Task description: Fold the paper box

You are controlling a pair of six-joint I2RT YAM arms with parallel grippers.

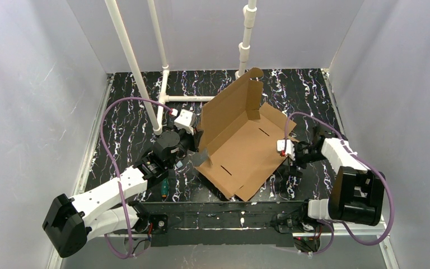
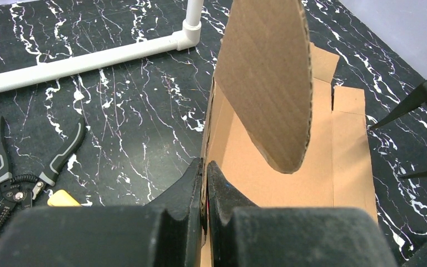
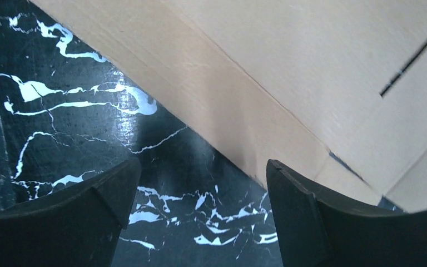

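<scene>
Looking down from the top view, we find the paper box mid-table, turned at an angle on the black marbled table. Its base is flat and its far-left wall and rounded flap are raised. Our left gripper sits at that wall's near end, and our right gripper waits at the opposite edge.

Over to the left wrist: jaws pinched tight on the thin upright cardboard wall, the rounded flap standing tall just beyond, pliers lying off to the side.

Now the right wrist: fingers spread wide, nothing between them, hovering over bare table just beside the box's flat right panel.

We judge this the side-raising step, with one wall held up and the right one lying flat. Next, the right fingers need to catch that edge and lift it along its crease while the left anchors.
</scene>
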